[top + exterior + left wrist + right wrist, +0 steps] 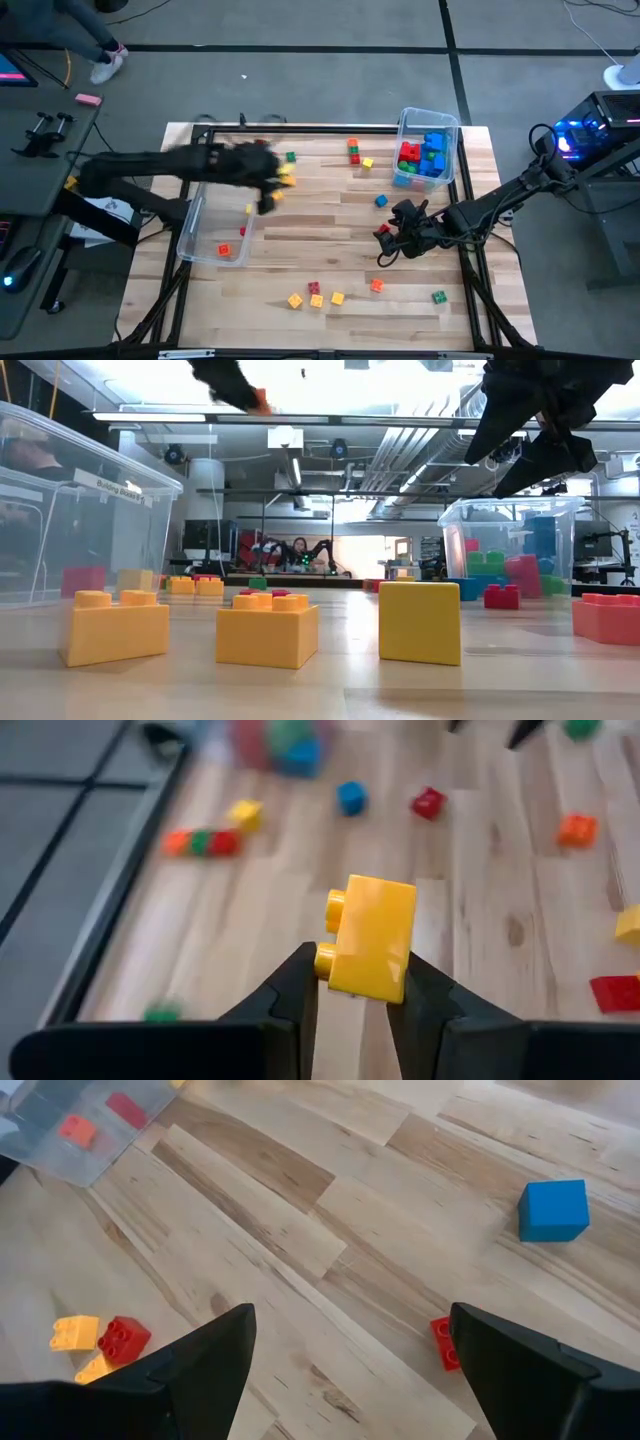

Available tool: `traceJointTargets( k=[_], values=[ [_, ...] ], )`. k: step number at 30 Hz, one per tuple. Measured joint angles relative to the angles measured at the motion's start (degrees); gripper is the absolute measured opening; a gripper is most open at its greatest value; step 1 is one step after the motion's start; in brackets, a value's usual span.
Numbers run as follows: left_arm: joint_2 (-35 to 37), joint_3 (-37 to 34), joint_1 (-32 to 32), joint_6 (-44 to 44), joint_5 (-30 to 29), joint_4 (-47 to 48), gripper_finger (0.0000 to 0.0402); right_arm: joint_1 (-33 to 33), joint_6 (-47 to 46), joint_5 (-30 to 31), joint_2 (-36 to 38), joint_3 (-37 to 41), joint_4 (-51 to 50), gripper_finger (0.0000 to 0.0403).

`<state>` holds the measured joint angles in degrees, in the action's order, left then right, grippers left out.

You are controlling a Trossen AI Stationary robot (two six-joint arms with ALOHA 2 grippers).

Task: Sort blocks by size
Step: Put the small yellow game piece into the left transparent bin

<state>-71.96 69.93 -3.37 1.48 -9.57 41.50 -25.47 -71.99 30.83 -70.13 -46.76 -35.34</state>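
Two clear bins are seen from above: the left bin (213, 232) holds a few small blocks, the right bin (428, 148) larger ones. The left gripper (272, 182) is held above the table (330, 240) beside the left bin. In the left wrist view, a yellow block (372, 937) is clamped between its fingers (300, 990). In the right wrist view, the right gripper (345, 1355) is spread wide over a red block (443, 1342), a blue cube (553, 1210) lying near.

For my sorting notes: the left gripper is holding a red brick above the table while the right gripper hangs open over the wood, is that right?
Not quite: the brick in the left gripper is yellow, not red, as the left wrist view shows. The rest stands: the right gripper hangs open over the wooden table.
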Motion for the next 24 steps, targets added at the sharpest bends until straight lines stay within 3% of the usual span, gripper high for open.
traceJointTargets(
  k=[5, 10, 13, 18, 24],
  values=[
    [12.87, -0.94, 2.94, -17.32, -5.69, 14.8, 0.0065, -0.01, 0.41, 0.01, 0.0, 0.0, -0.07, 0.0328],
    [20.95, -6.63, 9.63, -37.22, -3.87, 26.53, 0.0084, 0.0, 0.44, 0.14, 0.0, 0.0, -0.59, 0.0328],
    [23.3, -10.79, 13.46, -44.55, -3.03, 27.6, 0.0099, 0.0, 1.31, 0.41, 0.0, 0.0, -0.82, 0.0328],
    [22.86, -13.31, 16.17, -48.16, -2.79, 28.97, 0.0132, 0.0, 1.95, 0.46, 0.0, 0.0, -0.92, 0.0328],
    [22.64, -11.09, 15.59, -43.93, -3.03, 26.14, 0.0172, 0.0, 1.93, 0.46, 0.0, 0.0, -0.91, 0.0328]
  ],
)
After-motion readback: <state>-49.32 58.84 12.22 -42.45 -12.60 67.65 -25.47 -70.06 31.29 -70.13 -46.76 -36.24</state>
